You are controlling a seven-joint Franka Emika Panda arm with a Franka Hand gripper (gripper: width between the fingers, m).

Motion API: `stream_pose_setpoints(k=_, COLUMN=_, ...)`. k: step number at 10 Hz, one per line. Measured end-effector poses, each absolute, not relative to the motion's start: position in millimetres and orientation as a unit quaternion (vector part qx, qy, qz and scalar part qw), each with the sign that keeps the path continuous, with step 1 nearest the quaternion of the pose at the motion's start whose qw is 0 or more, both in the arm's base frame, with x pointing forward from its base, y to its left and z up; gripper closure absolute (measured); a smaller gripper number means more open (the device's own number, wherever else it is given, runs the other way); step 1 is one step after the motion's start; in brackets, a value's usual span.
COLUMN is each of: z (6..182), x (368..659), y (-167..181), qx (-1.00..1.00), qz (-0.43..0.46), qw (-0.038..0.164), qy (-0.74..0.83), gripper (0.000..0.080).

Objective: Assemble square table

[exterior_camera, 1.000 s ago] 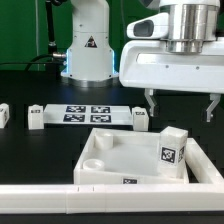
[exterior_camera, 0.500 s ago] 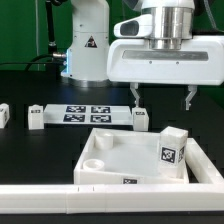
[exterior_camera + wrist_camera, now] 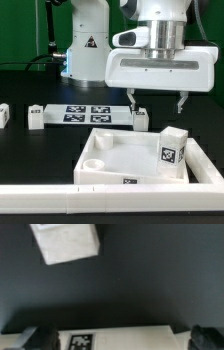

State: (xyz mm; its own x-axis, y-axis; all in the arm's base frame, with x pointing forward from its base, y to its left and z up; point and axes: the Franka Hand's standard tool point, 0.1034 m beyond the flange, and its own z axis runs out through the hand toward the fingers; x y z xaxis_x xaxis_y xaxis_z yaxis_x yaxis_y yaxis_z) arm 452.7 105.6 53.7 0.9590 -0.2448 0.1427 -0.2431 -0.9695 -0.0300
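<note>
**Open gripper poised near a table leg**

The gripper [image 3: 156,102], fingers spread wide and empty, hangs to the right of a leg [image 3: 140,118] lying mid-desk just beside the marker board [image 3: 85,112]. The tabletop [image 3: 122,152] sits by the desk edge along the bar fence [image 3: 40,196]. The leg looks light, rigid and smooth, a moulded plastic block that is probably slippery. It is best grasped across its flat opposite faces.

No lettering legible. One triangular warning sticker [image 3: 89,43], apparently black with a pale figure, on robot base [image 3: 85,62]. Coded square tags on marker board [image 3: 87,112], leg [image 3: 172,143], square table [image 3: 100,179] rim.
</note>
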Motion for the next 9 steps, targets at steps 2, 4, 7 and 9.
stream_pose_setpoints(k=2, z=54.8, x=453.9, y=93.6, qx=-0.993, qz=-0.067, qw=0.002, qy=0.100, gripper=0.0150)
stream_pose_setpoints(k=4, z=51.7, x=446.2, y=87.1, qx=-0.997, qz=-0.005, qw=-0.006, qy=0.073, gripper=0.0150)
stream_pose_setpoints(k=7, z=54.9, x=442.1, y=60.4, qx=-0.995, qz=0.098, qw=-0.003, qy=0.032, gripper=0.0150)
stream_pose_setpoints(k=9, z=56.4, x=441.7, y=59.7, qx=-0.987, qz=0.156, qw=-0.003, qy=0.034, gripper=0.0150)
